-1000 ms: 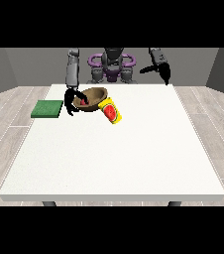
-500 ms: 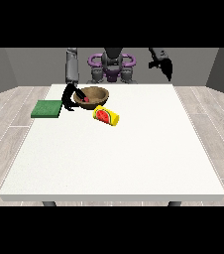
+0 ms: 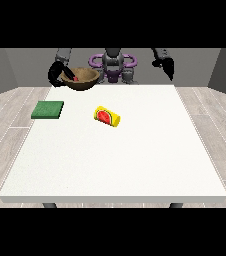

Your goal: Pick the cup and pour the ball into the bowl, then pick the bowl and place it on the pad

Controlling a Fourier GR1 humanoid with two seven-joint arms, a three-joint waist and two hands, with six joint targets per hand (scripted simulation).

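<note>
A brown bowl [image 3: 83,79] hangs in the air above the table's far left corner, and a small red ball [image 3: 76,78] shows inside it. The hand at the view's left [image 3: 56,74] is curled round the bowl's left rim. A yellow cup [image 3: 107,116] with a red picture on it lies on its side near the table's middle. The green pad [image 3: 48,109] lies flat at the table's left side, in front of and below the bowl. High above the far right edge, the hand at the view's right [image 3: 166,65] holds nothing, its fingers pointing down.
The white table [image 3: 120,165] stretches wide towards the camera. The robot's torso [image 3: 113,65] stands behind the far edge.
The hand at the view's left has lifted the bowl off the table and carried it up and back. The cup has come to rest on its side. The other hand stays raised.
</note>
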